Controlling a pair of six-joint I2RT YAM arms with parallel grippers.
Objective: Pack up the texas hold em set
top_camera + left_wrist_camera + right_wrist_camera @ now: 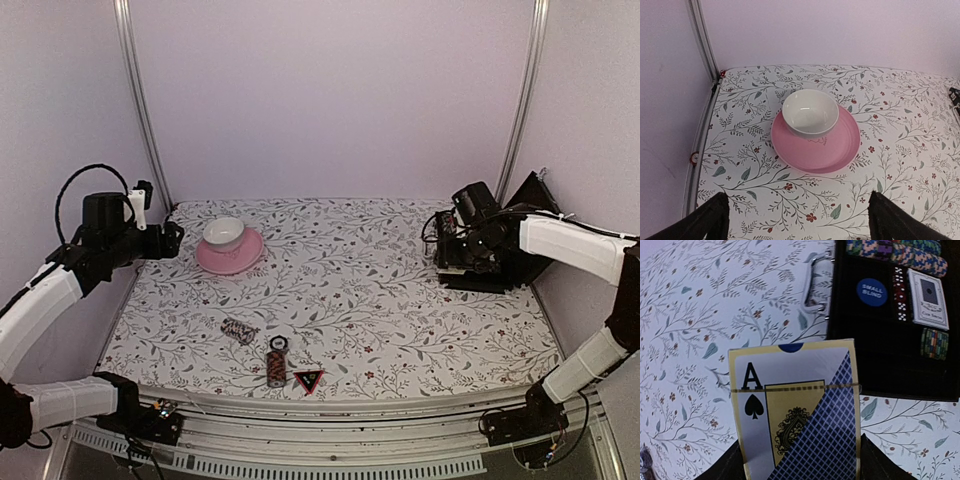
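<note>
At the desk's (380,300) right edge, we are holding a boxed card deck (795,410) in our right claw (450,248) just beside the open black case (865,355), which is carrying chips (900,252) and a second deck (927,297). Near the front edge, 2 chip rolls (240,330) and the triangle marker (308,379) are lying loose, while our left claw (799,222) is hovering wide open before the pink saucer (840,155).

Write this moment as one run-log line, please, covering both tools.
left tool: open, empty, facing saucer | right tool: shut on card deck near open case | loose: two chip rolls, triangle marker
</note>
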